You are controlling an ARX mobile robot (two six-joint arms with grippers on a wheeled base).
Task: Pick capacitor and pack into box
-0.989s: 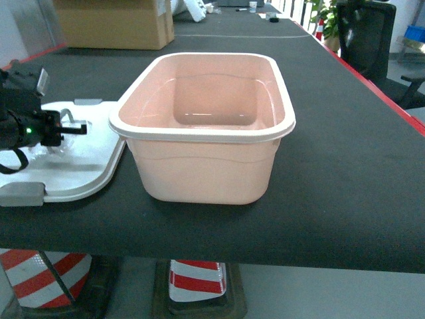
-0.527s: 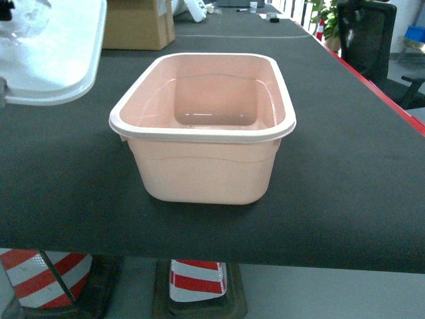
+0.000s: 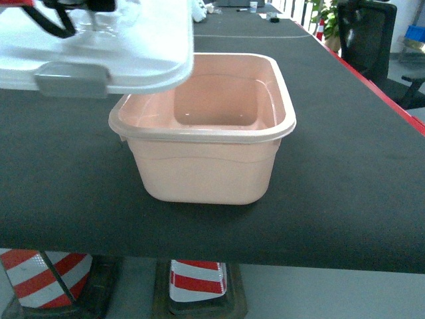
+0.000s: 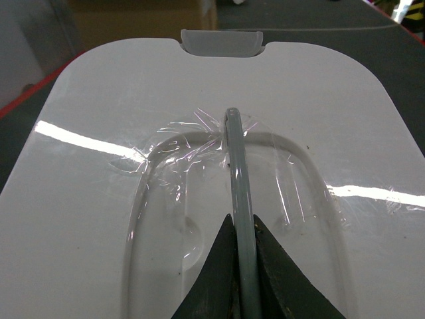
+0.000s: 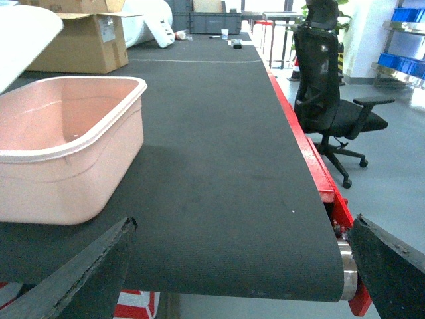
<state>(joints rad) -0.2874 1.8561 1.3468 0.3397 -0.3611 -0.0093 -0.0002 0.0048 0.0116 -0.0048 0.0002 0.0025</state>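
Box [image 3: 206,129] open-topped on the black desk [image 3: 345,186], low and to the right of the left gripper [image 4: 242,249]; nothing visible inside. Left gripper pinched tight on the grey handle [image 4: 238,179] of the white lid [image 3: 119,50], held aloft over the box's left rim. Right gripper [image 5: 232,266] spread wide, holding nothing, box ahead to its left

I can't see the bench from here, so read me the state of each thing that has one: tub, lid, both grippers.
box: open, upright on the table, nothing visible inside.
lid: off the box, held in the air over its left rear corner.
left gripper: shut on the lid's grey handle.
right gripper: open, holding nothing, right of the box.
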